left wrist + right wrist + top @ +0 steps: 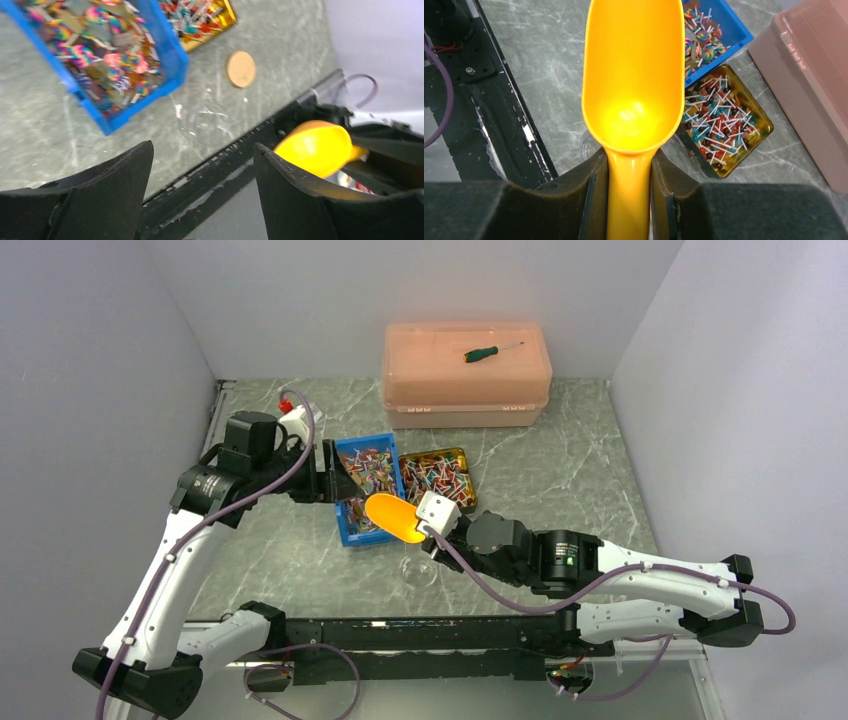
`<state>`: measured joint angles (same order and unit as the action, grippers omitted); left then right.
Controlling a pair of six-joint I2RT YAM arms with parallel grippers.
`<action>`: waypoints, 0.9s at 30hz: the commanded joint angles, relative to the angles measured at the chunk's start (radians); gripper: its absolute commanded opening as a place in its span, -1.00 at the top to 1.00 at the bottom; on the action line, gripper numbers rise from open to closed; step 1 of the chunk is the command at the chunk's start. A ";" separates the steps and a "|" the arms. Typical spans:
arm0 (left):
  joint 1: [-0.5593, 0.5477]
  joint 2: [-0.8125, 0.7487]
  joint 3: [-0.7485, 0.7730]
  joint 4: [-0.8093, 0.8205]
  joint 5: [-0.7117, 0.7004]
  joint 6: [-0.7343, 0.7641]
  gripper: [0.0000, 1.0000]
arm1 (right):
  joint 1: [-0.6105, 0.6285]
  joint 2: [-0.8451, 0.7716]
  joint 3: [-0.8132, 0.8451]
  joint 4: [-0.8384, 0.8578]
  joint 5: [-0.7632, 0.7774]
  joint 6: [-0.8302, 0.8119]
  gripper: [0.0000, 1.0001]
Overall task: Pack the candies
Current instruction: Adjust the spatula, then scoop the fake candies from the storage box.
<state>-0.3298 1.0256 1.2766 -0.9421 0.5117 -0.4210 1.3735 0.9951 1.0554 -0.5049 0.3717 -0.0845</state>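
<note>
Right wrist: right gripper [629, 172] clamped on handle of empty orange scoop [634, 75]. Left wrist: left gripper [202, 172] gaping, nothing held, plus a cork disc [241, 69] I can't find top-down.

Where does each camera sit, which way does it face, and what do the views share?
Top external: above and behind, looking down on the table; left arm and right arm show.
Left wrist: looks past the open left gripper at the blue bin.
Right wrist: looks along the scoop in the right gripper toward the gold tin.
Shared: all three show blue bin and scoop.
</note>
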 commanded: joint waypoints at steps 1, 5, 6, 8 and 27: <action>0.006 0.028 0.035 -0.028 -0.239 0.050 -0.57 | 0.002 0.006 0.015 -0.026 0.034 0.067 1.00; 0.008 0.072 0.018 -0.023 -0.334 0.063 -0.55 | 0.001 0.033 0.033 -0.064 0.050 0.114 1.00; 0.010 0.083 0.013 -0.016 -0.356 0.066 -0.55 | 0.001 0.037 0.032 -0.068 0.051 0.124 1.00; 0.018 0.113 0.008 -0.009 -0.387 0.074 -0.53 | 0.000 0.041 0.026 -0.073 0.049 0.143 1.00; 0.082 0.449 0.065 0.031 -0.477 0.121 -0.34 | 0.001 0.054 -0.018 -0.110 0.030 0.310 1.00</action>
<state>-0.2565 1.4338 1.2881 -0.9428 0.0513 -0.3195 1.3735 1.0790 1.0458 -0.6487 0.4095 0.1810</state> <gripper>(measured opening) 0.676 0.312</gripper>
